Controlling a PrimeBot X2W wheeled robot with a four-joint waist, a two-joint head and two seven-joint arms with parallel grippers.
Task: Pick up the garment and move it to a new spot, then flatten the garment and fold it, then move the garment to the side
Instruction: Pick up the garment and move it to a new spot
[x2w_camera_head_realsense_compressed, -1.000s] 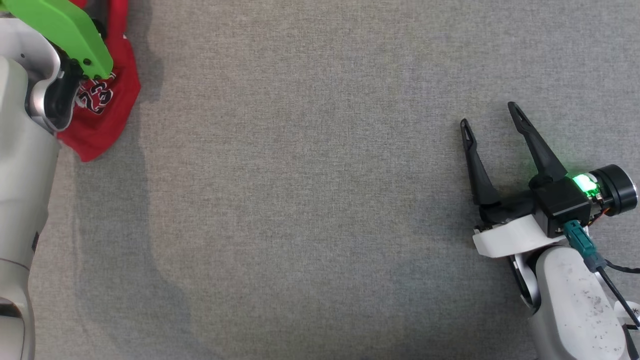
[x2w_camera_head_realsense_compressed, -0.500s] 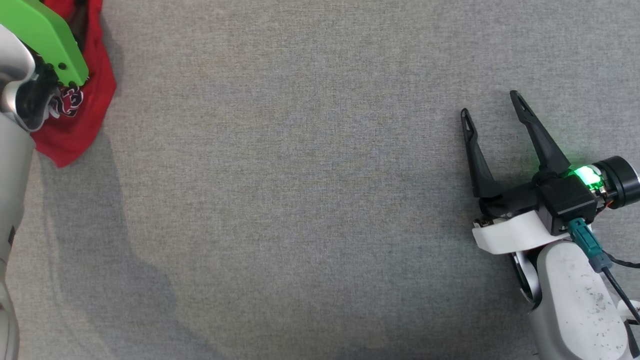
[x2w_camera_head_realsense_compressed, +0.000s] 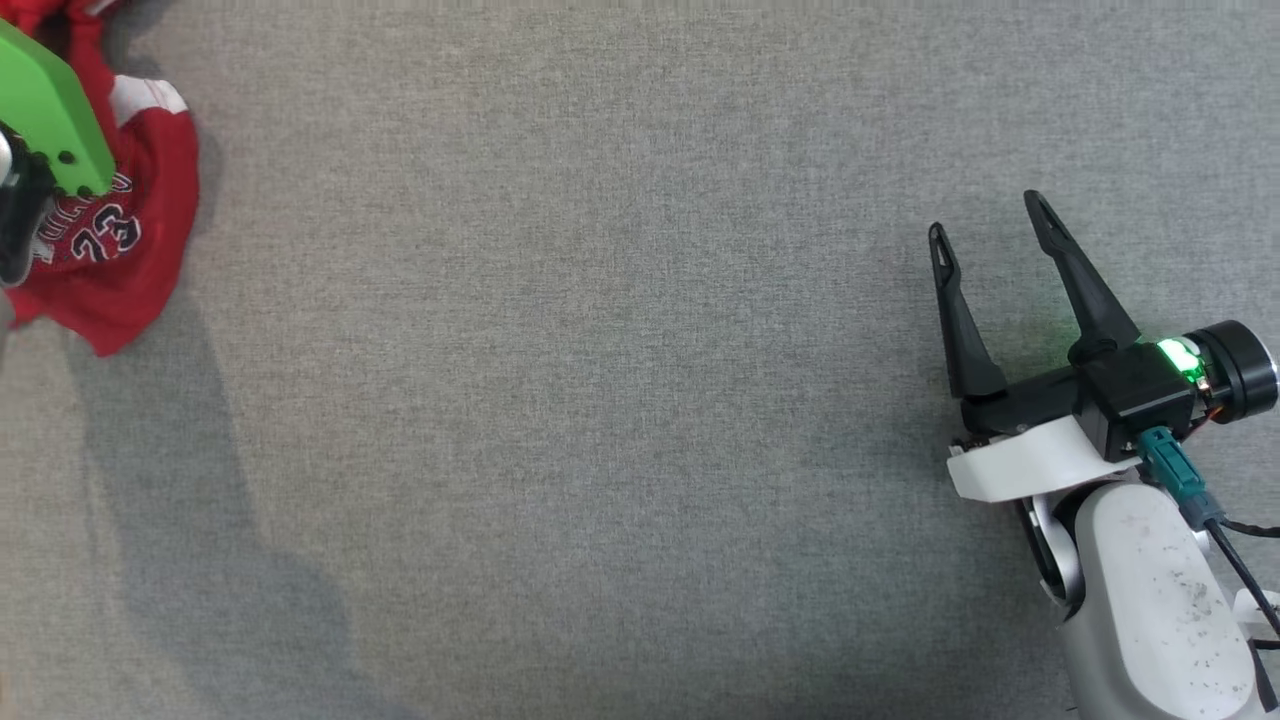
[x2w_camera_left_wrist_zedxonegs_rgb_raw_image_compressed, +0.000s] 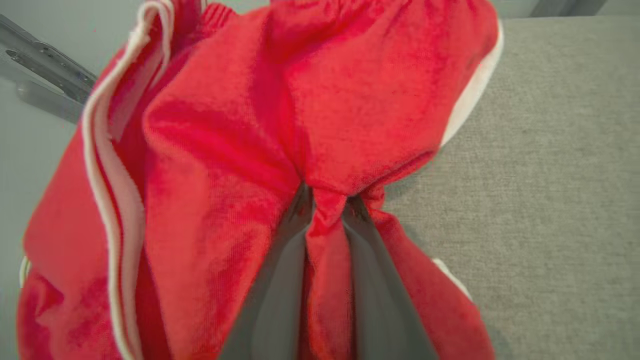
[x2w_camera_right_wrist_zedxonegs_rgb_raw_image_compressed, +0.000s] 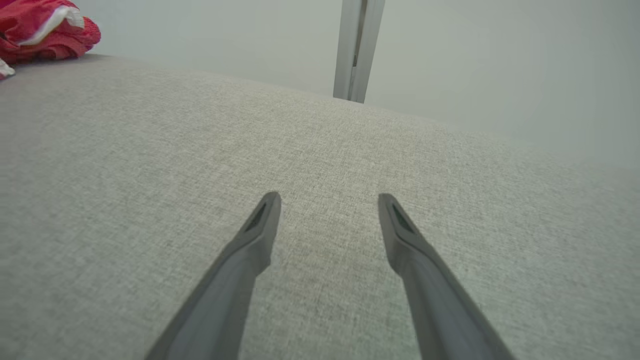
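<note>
the task looks to be in its first step, the pick-up: the red garment (x2w_camera_head_realsense_compressed: 130, 260) lies bunched at the far left edge of the grey worktop (x2w_camera_head_realsense_compressed: 640, 400) in the head view, its white trim and a number print facing up, partly under the green cover (x2w_camera_head_realsense_compressed: 45, 110) of the left arm. in the left wrist view the left jaws are drawn almost together on a narrow fold of the garment (x2w_camera_left_wrist_zedxonegs_rgb_raw_image_compressed: 350, 100), the cloth pinched between the two dark fingers (x2w_camera_left_wrist_zedxonegs_rgb_raw_image_compressed: 280, 280) near their tips and gathered into tight creases there, so the grip seems made. whether the heap is off the surface cannot be told; most of it hangs or piles loosely around the pinch. the next move probably calls for a lift high enough to free the trailing cloth, then a carry toward the bare middle of the worktop, well apart from the edge, where there is room to spread it flat. the hold takes in only a small fold, so it could slip if the rest of the fabric drags. the right jaws stand wide apart and hold nothing, the fingers (x2w_camera_head_realsense_compressed: 960, 320) hovering low over bare worktop at the right side, well apart from the garment; in the right wrist view the fingers (x2w_camera_right_wrist_zedxonegs_rgb_raw_image_compressed: 250, 250) frame plain grey cloth, with the garment (x2w_camera_right_wrist_zedxonegs_rgb_raw_image_compressed: 45, 30) a small red heap in the far top left corner.
</note>
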